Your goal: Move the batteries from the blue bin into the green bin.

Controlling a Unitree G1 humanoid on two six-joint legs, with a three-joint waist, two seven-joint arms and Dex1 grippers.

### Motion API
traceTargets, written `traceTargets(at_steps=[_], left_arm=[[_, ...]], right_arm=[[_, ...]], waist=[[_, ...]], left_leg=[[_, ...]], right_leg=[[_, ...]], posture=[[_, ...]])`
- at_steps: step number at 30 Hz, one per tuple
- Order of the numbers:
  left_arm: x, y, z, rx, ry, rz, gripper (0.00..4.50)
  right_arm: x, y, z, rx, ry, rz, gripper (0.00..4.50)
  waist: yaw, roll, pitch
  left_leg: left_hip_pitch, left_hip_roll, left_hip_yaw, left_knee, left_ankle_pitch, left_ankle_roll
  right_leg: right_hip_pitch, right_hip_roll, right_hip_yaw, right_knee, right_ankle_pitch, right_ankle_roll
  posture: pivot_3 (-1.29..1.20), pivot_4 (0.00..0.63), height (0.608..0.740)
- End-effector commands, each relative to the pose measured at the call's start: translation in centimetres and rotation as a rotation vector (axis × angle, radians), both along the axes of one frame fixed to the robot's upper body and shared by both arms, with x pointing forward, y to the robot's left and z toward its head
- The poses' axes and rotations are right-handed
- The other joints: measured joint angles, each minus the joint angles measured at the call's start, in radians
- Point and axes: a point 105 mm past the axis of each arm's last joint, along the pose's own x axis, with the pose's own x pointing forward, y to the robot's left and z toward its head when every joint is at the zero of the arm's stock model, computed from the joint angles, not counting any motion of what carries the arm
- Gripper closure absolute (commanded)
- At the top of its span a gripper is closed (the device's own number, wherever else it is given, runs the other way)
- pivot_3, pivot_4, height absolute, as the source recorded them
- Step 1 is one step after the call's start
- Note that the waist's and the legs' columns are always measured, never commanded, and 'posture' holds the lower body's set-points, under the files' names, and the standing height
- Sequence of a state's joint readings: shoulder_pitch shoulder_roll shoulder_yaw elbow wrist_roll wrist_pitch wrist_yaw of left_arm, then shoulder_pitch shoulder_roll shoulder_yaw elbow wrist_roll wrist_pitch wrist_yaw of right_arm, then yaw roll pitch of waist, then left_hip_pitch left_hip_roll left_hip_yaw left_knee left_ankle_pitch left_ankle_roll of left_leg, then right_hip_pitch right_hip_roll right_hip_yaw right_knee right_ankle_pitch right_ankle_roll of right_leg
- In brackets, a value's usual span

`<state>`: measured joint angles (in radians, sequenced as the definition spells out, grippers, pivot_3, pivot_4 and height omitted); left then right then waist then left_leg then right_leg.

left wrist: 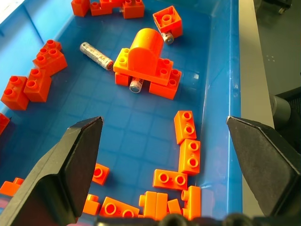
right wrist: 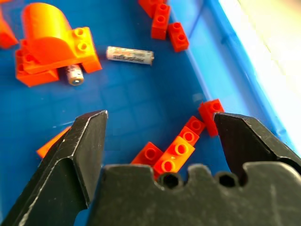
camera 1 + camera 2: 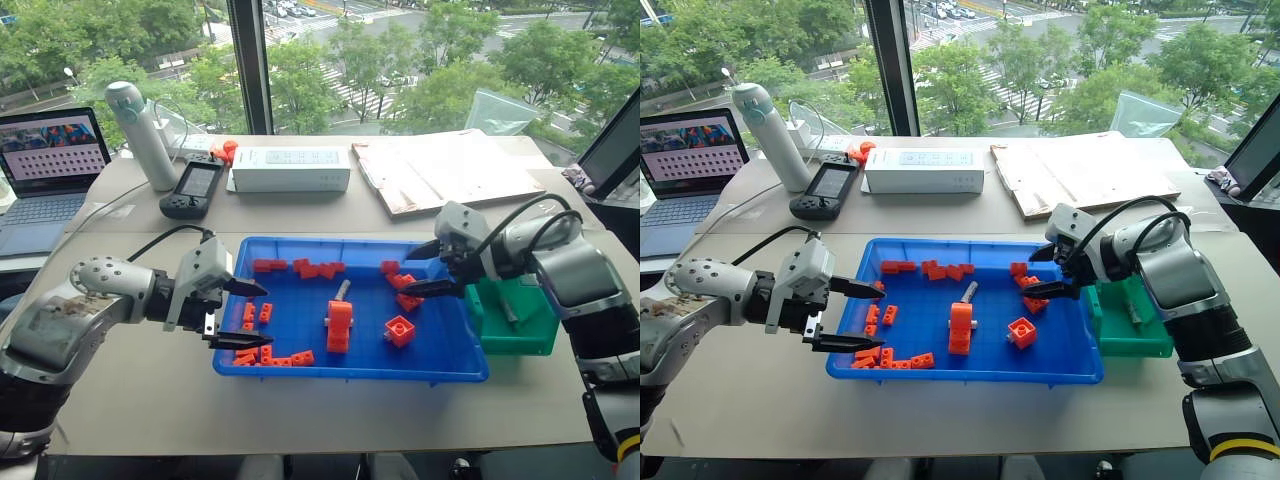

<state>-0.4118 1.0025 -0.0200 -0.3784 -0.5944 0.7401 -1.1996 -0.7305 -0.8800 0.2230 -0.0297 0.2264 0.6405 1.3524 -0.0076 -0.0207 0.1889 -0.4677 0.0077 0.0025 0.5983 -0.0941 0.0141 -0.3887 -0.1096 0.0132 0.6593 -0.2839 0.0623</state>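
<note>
Batteries remain in the blue bin (image 3: 455, 350): one (image 1: 97, 55) lies bare, one (image 1: 136, 85) pokes from under the arched brick (image 1: 148, 61). Another (image 3: 507, 306) seems already in the green bin (image 3: 520, 340). Both the left gripper (image 3: 240, 315) and right gripper (image 3: 428, 270) hover open-fingered and empty.

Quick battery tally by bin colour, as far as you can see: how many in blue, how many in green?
Blue bin: 3 batteries (one loose, one under the arched brick at, one beside the square brick at)
Green bin: 1 battery
Total: 4
</note>
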Motion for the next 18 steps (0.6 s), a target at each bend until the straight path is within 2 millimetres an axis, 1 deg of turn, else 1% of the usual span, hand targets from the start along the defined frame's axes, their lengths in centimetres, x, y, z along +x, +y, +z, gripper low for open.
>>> traceTargets(at_steps=[1, 3, 8, 13, 18], left_arm=[[-0.1, -0.1, 0.6, 0.006, -0.025, -0.019, 0.00], [-0.1, -0.2, 0.6, 0.008, -0.025, -0.023, 0.00], [0.3, -0.1, 0.6, 0.014, -0.036, -0.015, 0.00], [0.3, 0.2, 0.5, 0.029, -0.036, -0.012, 0.00], [0.3, 0.2, 0.5, 0.034, -0.041, -0.012, 0.00]], right_arm=[[-2.5, 1.0, -0.7, -0.033, 0.050, 0.107, 0.48], [-2.8, 1.1, -1.5, -0.049, 0.059, 0.114, 0.48], [-2.1, 1.0, -3.2, -0.070, 0.059, 0.087, 0.48], [-1.5, 1.1, -4.3, -0.065, 0.065, 0.074, 0.48], [-1.4, 1.0, -5.2, -0.066, 0.087, 0.061, 0.48]], waist=[[0.000, 0.000, 0.000], [-0.001, 0.000, 0.000], [-0.001, 0.000, 0.000], [0.000, 0.000, 0.000], [0.000, 0.000, 0.000]], left_leg=[[0.000, 0.000, 0.000, 0.000, 0.000, 0.000], [0.000, 0.000, 0.000, 0.000, 0.000, 0.000], [0.000, 0.001, 0.000, 0.001, 0.000, 0.000], [0.000, 0.001, 0.000, 0.002, 0.000, 0.000], [0.000, 0.001, 0.000, 0.002, 0.000, 0.000]], right_leg=[[0.000, 0.000, 0.000, 0.000, 0.000, 0.000], [0.000, 0.000, 0.000, 0.000, 0.000, 0.000], [0.000, 0.001, 0.000, 0.000, 0.000, 0.000], [0.000, 0.001, 0.000, 0.000, 0.000, 0.000], [0.000, 0.001, 0.000, 0.001, 0.000, 0.000]], posture=[[0.00, 0.150, 0.735], [0.00, 0.150, 0.735], [0.00, 0.150, 0.735], [0.00, 0.150, 0.735], [0.00, 0.150, 0.735]])
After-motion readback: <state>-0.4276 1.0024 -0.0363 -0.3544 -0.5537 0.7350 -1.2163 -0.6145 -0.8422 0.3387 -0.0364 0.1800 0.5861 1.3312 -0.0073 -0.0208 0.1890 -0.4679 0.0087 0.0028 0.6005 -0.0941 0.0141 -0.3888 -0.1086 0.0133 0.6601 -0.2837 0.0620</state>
